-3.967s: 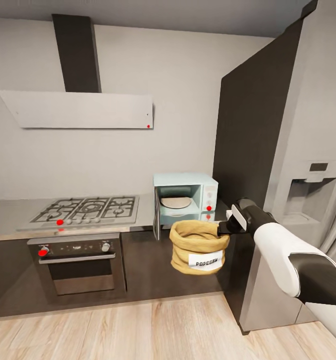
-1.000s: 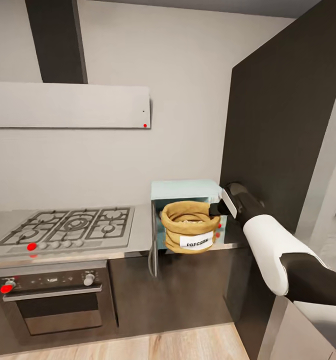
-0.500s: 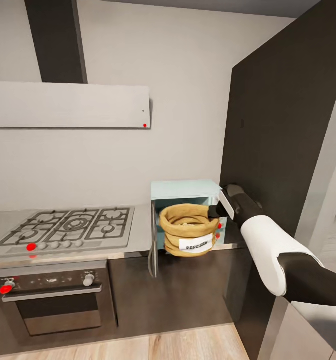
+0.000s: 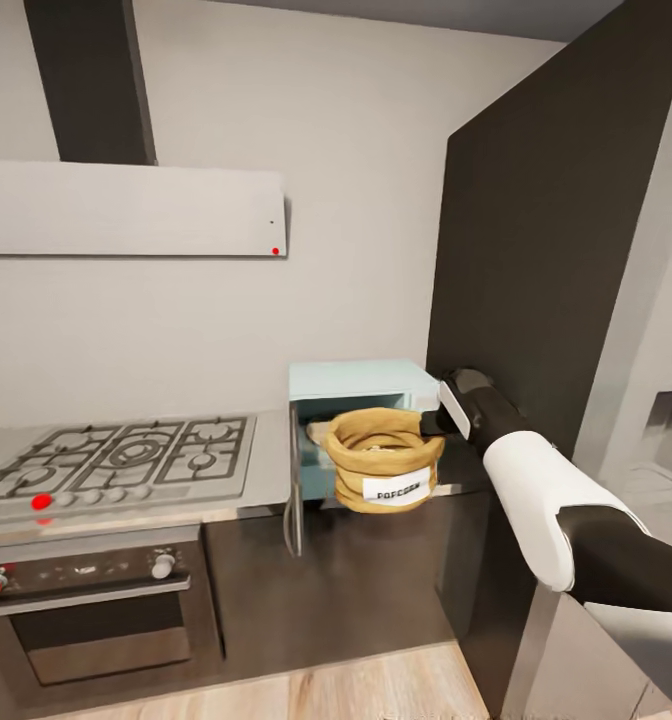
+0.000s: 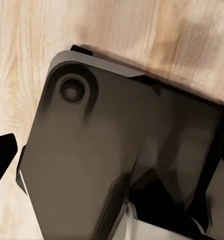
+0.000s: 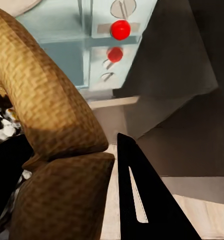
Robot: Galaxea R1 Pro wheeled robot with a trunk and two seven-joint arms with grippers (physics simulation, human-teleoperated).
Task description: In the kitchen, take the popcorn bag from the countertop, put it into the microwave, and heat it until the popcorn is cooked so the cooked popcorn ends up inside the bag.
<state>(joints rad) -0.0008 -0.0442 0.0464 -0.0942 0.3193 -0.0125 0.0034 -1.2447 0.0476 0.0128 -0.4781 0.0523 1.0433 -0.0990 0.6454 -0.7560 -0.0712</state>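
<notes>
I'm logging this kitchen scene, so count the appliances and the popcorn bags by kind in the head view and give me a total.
Microwave: 1
Gas hob: 1
Built-in oven: 1
Range hood: 1
Fridge: 1
Popcorn bag: 1, held at its rim by the right gripper
Total: 6

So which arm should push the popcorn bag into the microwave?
The right one, most likely. Its gripper already holds the bag by the rim, right at the microwave's open front. The left wrist view shows floor and the robot's own base, so that arm seems to hang low.
</notes>
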